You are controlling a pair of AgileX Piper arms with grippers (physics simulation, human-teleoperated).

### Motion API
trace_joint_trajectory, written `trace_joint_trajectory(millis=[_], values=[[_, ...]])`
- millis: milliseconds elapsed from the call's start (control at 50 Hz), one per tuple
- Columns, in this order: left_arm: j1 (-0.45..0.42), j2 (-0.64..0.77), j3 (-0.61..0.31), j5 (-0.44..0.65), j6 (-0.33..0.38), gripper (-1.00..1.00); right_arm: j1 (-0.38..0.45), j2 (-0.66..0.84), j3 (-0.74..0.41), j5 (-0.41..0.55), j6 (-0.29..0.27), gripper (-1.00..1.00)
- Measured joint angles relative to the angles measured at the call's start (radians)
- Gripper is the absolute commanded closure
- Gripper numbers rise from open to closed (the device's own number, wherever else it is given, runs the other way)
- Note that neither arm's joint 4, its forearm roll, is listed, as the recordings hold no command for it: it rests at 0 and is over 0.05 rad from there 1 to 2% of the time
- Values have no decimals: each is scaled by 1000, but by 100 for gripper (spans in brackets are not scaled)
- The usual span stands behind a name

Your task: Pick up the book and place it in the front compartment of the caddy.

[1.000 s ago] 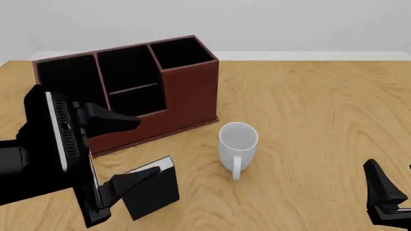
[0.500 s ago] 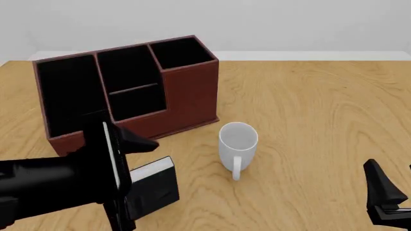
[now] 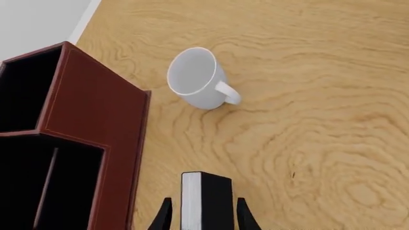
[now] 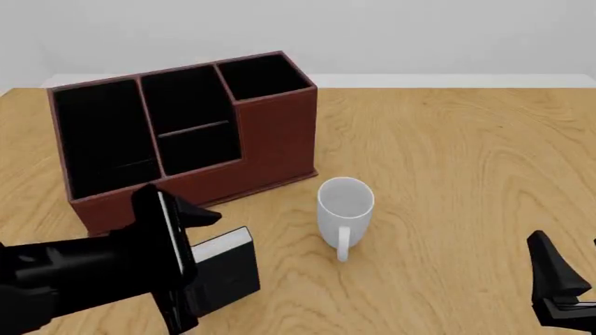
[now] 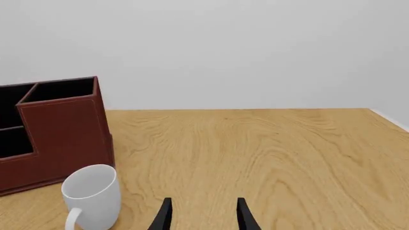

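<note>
Left arm comes in low from the front view's near-left edge, wrist rolled so the flange sits edge-on; left gripper [image 3: 203, 218] is at the book [image 4: 226, 270], one finger either side of it in the wrist view, fingers [image 3: 162, 218] flanking the covers. Can't tell from these frames whether the pads actually touch the covers or just bracket them; spacing is about book thickness. Book stands upright on the table [image 4: 465, 174], white page edge up and toward the caddy side, black cover facing the camera; its lower-left part is hidden behind the arm in the front view. Book is outside the caddy, on the tabletop near the caddy's front wall but apart from it. Right gripper [image 5: 202, 214] is parked at the near-right corner, well apart from everything, fingers spread with nothing between them, pointing across bare wood toward the far wall. White mug [image 4: 345, 213] stands upright just right of the book, handle toward the camera, between book and right arm. Beyond that, the caddy [image 4: 275, 139]: reddish-brown, black-lined, stepped walls, low front slot facing the book, taller slots behind, tallest square bin at its right end. All compartments visible show only black lining.
</note>
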Motion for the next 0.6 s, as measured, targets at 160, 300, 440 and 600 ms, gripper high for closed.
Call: trace_joint_trajectory(millis=[160,300,440,600], values=[[21,5,22,-23,8,-100,0,0,0,0,0,-100],[46,14,41,-47,15,-100,0,0,0,0,0,-100],[68,21,61,-70,17,-100,0,0,0,0,0,-100],[85,33,83,-100,9,-100,0,0,0,0,0,-100]])
